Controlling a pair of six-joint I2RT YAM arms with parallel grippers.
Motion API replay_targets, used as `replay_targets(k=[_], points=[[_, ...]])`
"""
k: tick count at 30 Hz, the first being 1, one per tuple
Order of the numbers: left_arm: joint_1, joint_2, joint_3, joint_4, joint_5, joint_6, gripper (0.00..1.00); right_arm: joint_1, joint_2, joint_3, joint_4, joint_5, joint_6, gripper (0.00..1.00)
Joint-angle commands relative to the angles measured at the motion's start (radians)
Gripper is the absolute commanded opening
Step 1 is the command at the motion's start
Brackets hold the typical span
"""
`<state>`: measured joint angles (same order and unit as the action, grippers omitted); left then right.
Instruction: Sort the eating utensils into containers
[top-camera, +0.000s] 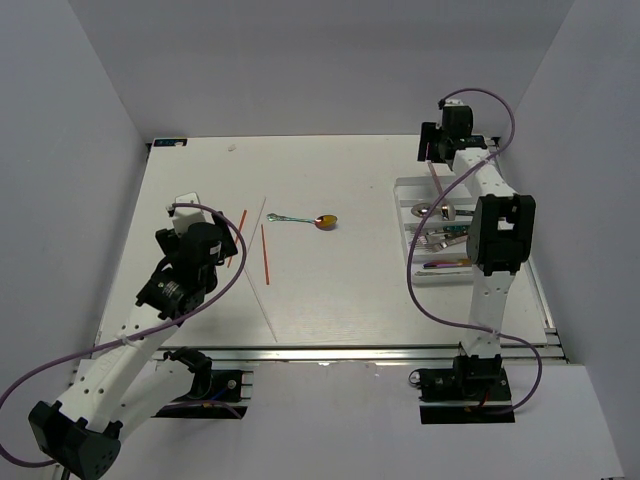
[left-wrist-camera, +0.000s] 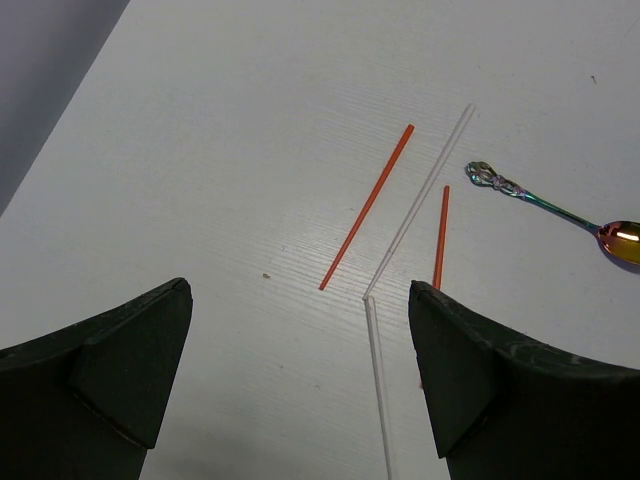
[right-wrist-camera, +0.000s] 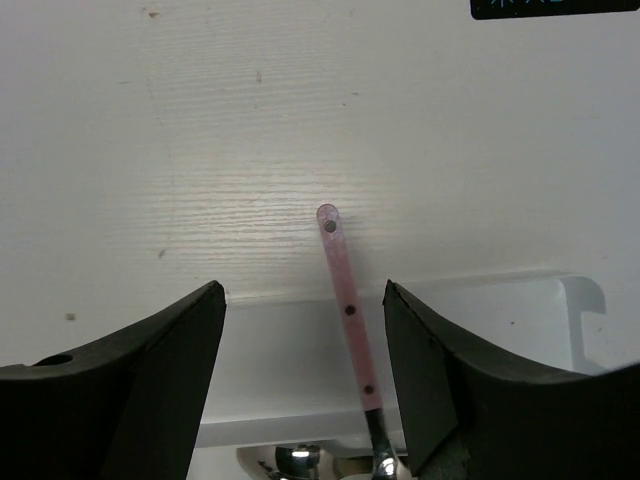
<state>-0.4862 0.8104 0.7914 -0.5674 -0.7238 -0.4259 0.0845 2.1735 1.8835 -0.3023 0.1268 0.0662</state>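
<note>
My left gripper (top-camera: 222, 243) (left-wrist-camera: 298, 300) is open and empty above the table's left side. Below it lie two red-orange chopsticks (left-wrist-camera: 366, 207) (left-wrist-camera: 440, 236) and two white chopsticks (left-wrist-camera: 420, 200) (left-wrist-camera: 378, 380); one white one lies between the fingers. An iridescent spoon (top-camera: 305, 219) (left-wrist-camera: 560, 208) lies near the table's middle. The white tray (top-camera: 404, 215) at the right holds several utensils (top-camera: 447, 235). My right gripper (top-camera: 432, 157) (right-wrist-camera: 303, 293) is open over the tray's far end (right-wrist-camera: 270, 340). A pink-handled utensil (right-wrist-camera: 346, 300) (top-camera: 433, 180) leans over that rim between the fingers, untouched.
White walls enclose the table on the left, back and right. A dark label (right-wrist-camera: 555, 8) sits on the table's far edge. The right arm's upper link (top-camera: 497, 235) hides part of the tray. Purple cables hang along both arms.
</note>
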Motion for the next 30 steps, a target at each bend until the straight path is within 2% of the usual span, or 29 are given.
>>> replay_targets(k=[1,12,16,27,28,29,30], points=[[0.005,0.004,-0.004,0.008,0.001,0.009,0.98,-0.015,0.057,0.084,-0.076,-0.050,-0.089,0.69],[0.005,0.010,-0.004,0.008,0.001,0.010,0.98,-0.042,0.092,0.046,-0.090,-0.058,-0.118,0.49],[0.005,0.010,-0.006,0.008,0.000,0.010,0.98,-0.042,0.091,0.020,-0.089,-0.050,-0.118,0.35],[0.005,0.009,-0.006,0.009,0.003,0.010,0.98,-0.045,0.046,-0.087,-0.049,-0.018,-0.123,0.39],[0.005,0.007,-0.006,0.009,0.003,0.010,0.98,-0.045,0.039,-0.101,-0.043,-0.016,-0.123,0.34],[0.005,0.006,-0.006,0.009,0.001,0.010,0.98,-0.045,0.034,-0.107,-0.040,-0.018,-0.121,0.24],[0.005,0.004,-0.006,0.008,0.001,0.010,0.98,-0.046,0.032,-0.115,-0.038,-0.018,-0.120,0.24]])
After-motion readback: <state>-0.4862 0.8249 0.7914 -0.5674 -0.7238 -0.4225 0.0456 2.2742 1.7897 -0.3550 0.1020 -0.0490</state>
